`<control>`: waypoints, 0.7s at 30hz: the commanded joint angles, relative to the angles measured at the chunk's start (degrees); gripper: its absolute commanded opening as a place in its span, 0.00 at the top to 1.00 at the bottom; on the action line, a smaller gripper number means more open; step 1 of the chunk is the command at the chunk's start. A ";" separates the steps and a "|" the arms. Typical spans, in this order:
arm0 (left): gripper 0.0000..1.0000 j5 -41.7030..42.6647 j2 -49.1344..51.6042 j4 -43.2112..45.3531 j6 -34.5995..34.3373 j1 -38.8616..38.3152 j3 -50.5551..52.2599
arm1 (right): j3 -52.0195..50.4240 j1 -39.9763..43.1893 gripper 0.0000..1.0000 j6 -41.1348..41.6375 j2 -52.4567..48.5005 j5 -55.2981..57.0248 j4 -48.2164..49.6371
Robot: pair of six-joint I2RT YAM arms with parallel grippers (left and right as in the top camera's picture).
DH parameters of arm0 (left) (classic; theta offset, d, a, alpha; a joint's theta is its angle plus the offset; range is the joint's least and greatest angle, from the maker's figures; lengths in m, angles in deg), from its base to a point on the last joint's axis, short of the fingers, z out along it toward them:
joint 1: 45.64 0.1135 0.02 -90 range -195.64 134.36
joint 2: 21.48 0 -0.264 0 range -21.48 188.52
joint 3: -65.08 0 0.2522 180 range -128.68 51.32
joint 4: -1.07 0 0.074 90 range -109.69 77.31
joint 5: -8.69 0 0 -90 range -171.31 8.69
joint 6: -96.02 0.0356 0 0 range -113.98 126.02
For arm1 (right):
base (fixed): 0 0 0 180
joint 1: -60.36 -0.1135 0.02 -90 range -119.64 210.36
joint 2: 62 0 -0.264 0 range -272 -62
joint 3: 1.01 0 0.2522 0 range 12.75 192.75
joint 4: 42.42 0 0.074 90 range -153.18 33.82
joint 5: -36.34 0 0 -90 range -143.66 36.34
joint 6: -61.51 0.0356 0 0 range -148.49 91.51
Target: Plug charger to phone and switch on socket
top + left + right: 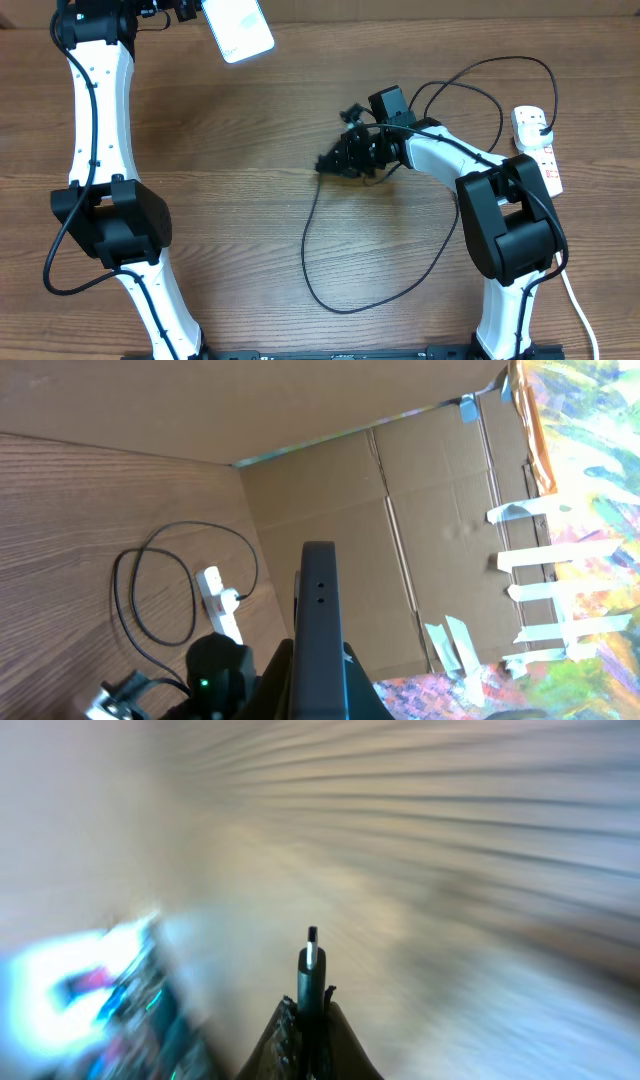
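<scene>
My left gripper (203, 10) is raised at the table's far left and is shut on the phone (237, 28), whose light-blue screen faces up. In the left wrist view the phone (318, 610) shows edge-on as a dark bar between the jaws of the left gripper (318, 670). Near the table's middle, my right gripper (332, 162) points left and is shut on the charger's black connector tip (311, 965). The charger cable (330, 290) loops over the table and runs back to the white socket (540, 150) at the right edge.
The right wrist view is smeared by motion, with a bright blue blur (70, 980) at its left. Cardboard walls (430, 540) stand behind the table. The socket's thick white cord (580, 310) trails off the front right.
</scene>
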 commanded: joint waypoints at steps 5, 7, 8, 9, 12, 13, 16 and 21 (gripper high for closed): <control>0.96 0.17 -0.39 0.24 1.14 -0.11 -0.70 | -0.04 -0.04 0.96 -9.05 0.24 -35.23 14.34; 0.96 0.00 -0.39 0.24 1.25 -0.11 -0.70 | -0.02 -0.07 0.96 -8.15 0.24 -38.14 18.34; 0.96 -0.04 -0.39 0.24 1.33 -0.11 -0.70 | 0.02 -0.07 0.96 -7.41 0.31 -38.14 19.47; 0.96 -0.04 -0.39 0.24 1.33 -0.11 -0.70 | 0.00 -0.07 0.96 -6.88 0.31 -38.12 20.76; 0.96 -0.04 -0.39 0.24 1.53 -0.13 -0.70 | 0.02 -0.07 0.96 -6.84 0.31 -38.14 23.50; 0.96 -0.02 -0.39 0.22 1.75 -0.13 -0.70 | 0.02 -0.07 0.96 -6.84 0.31 -38.14 24.55; 0.96 0.00 -0.39 0.22 2.71 -0.13 -0.70 | 0.11 -0.07 0.96 -5.62 0.31 -38.14 28.68; 0.96 0.90 -0.39 0.20 4.11 -0.20 -0.70 | 0.11 -0.04 0.96 2.32 0.31 -38.12 42.07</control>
